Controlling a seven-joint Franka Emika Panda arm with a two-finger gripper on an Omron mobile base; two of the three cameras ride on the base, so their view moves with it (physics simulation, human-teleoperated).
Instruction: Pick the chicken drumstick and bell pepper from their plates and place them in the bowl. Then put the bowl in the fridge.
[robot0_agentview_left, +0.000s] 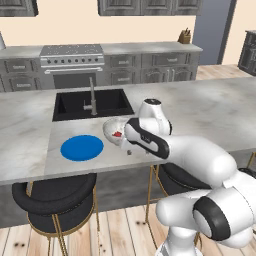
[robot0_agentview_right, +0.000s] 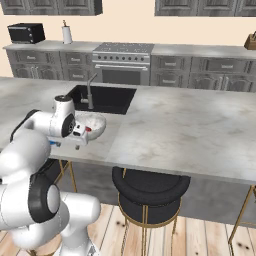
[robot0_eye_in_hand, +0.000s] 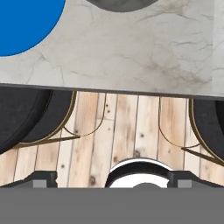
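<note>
The bowl (robot0_agentview_left: 114, 131) sat on the island counter (robot0_agentview_left: 210, 107) near its front edge, just in front of the sink (robot0_agentview_left: 92, 103), with the pepper (robot0_agentview_left: 118, 133) showing as a red spot inside it. That placement fits the job: food goes into the bowl first, and only then does the bowl travel to the fridge. Whether the drumstick lay in the bowl as well could not be told, since the arm covered most of the rim. One plate (robot0_agentview_left: 82, 147) lay bare beside the bowl, toward the counter's front edge, so its food had probably been taken off already.

The gripper (robot0_eye_in_hand: 112, 181) hung just off the counter's front edge, jaws spread wide and holding nothing, pointed down past the edge at the wooden floor (robot0_eye_in_hand: 124, 127) and the stools (robot0_eye_in_hand: 22, 116). I judged it was placed to come at the bowl from the front, though it was not yet on it.

The left base view gave the plate and the pepper clearly. The right base view hid the plate behind the arm but showed the bowl's far side (robot0_agentview_right: 92, 122) and its red spot (robot0_agentview_right: 88, 129), along with the open counter to the right. The hand view added how close the hand stood to the counter lip, with a slice of plate (robot0_eye_in_hand: 26, 22) and a dark grey round shape at its top edge.
</note>
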